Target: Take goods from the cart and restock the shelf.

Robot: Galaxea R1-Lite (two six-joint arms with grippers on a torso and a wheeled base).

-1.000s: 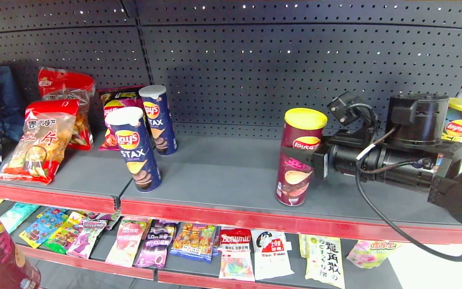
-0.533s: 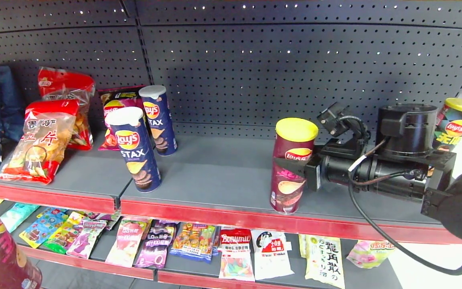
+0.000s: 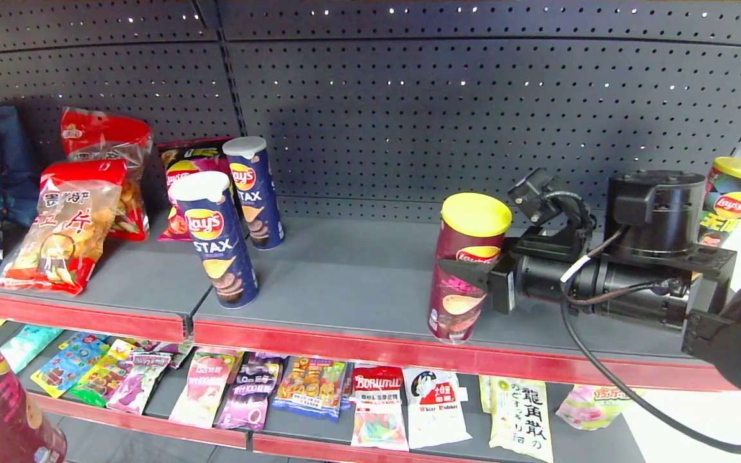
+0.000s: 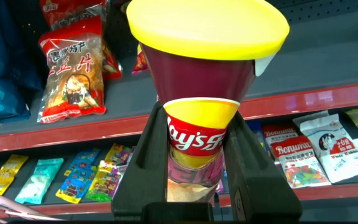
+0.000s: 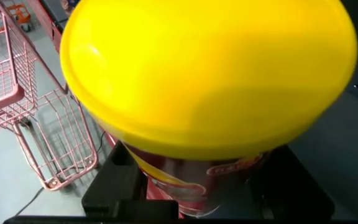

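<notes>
Head view gives us the right gripper [image 3: 470, 273], its fingers clamped on a maroon can [image 3: 473, 222] that leans slightly, base near the red front edge of the shelf [image 3: 345, 276]. Our left gripper [image 4: 197, 146] has its fingers clamped on a second maroon can [image 4: 197, 74], held low, out in front of the shelf's left side.

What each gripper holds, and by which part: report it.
Right gripper clamps a maroon chip can around its middle; left gripper clamps a second maroon can around its body.
</notes>
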